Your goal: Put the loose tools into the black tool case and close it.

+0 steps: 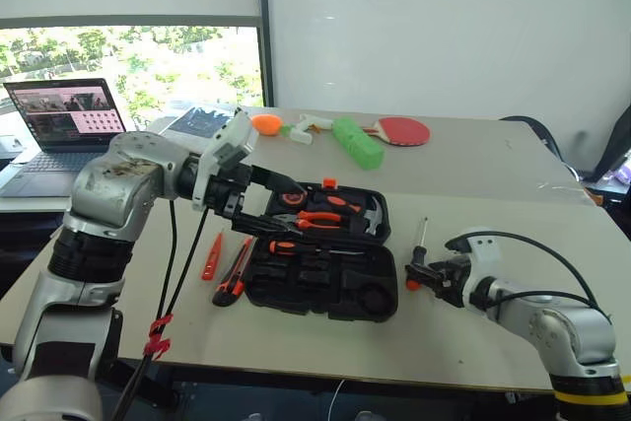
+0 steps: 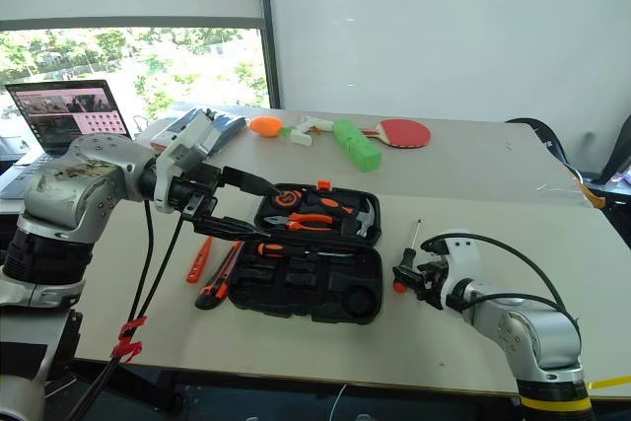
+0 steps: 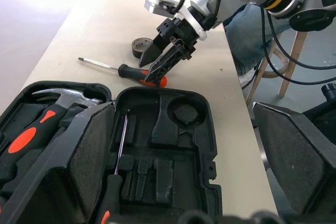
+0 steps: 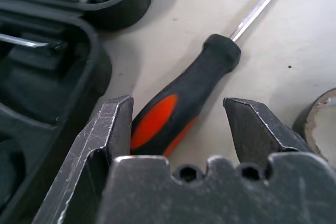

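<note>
The black tool case (image 1: 380, 268) lies open in the middle of the table, with orange-handled pliers (image 1: 317, 216) and a hammer in its far half and one slim screwdriver (image 3: 122, 142) in its near half. My left gripper (image 1: 281, 202) hovers open and empty over the case's left side. To the right of the case lies an orange-and-black screwdriver (image 4: 184, 106). My right gripper (image 3: 160, 62) straddles its handle, open, with one finger (image 4: 113, 129) touching it. A small dark disc (image 3: 140, 45) sits just beyond. A red screwdriver (image 1: 212, 256) and a utility knife (image 1: 232, 283) lie left of the case.
A laptop (image 1: 64, 120) stands at the far left. At the back of the table are an orange ball (image 1: 266, 124), a green block (image 1: 357, 142), a red paddle (image 1: 402, 130) and a dark book (image 1: 202, 122). The table's front edge runs just below the case.
</note>
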